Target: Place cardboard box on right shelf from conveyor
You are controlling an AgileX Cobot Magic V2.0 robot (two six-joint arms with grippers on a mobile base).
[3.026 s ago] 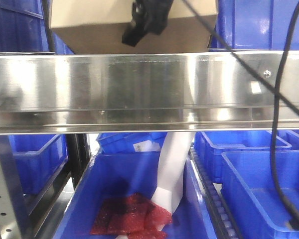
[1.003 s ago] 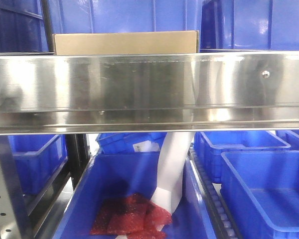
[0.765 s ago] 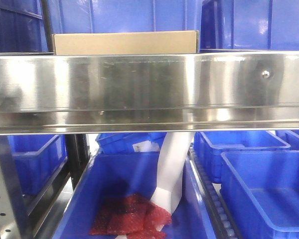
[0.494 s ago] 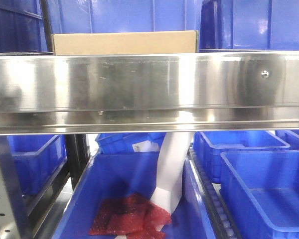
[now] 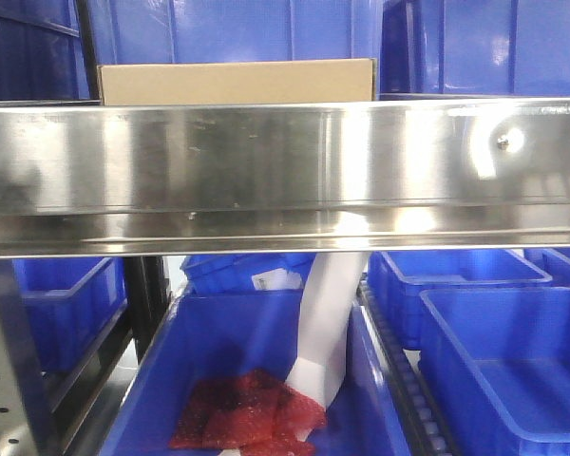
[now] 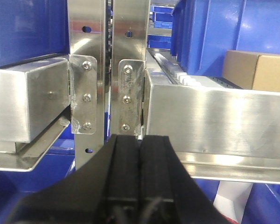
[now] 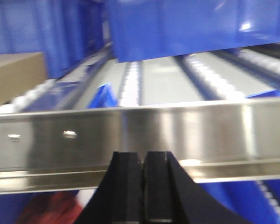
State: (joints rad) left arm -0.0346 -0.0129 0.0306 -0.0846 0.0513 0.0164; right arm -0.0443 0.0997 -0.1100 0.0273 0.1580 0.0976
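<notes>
The right shelf [image 5: 285, 171] spans the front view with its broad steel rail, and below it stand blue bins [image 5: 494, 361], one holding red bubble wrap [image 5: 247, 413]. The cardboard box [image 5: 236, 82] sits flat on the shelf just behind the front edge, toward the left end, resting free with nothing touching it, so I judge the placement done. The left gripper [image 6: 140, 144] and right gripper [image 7: 143, 161] both hang before the rail, jaws pressed together and empty, apparently clear of the box.

left hand [image 6: 140, 144]: closed, empty | right hand [image 7: 143, 163]: closed, empty
</notes>
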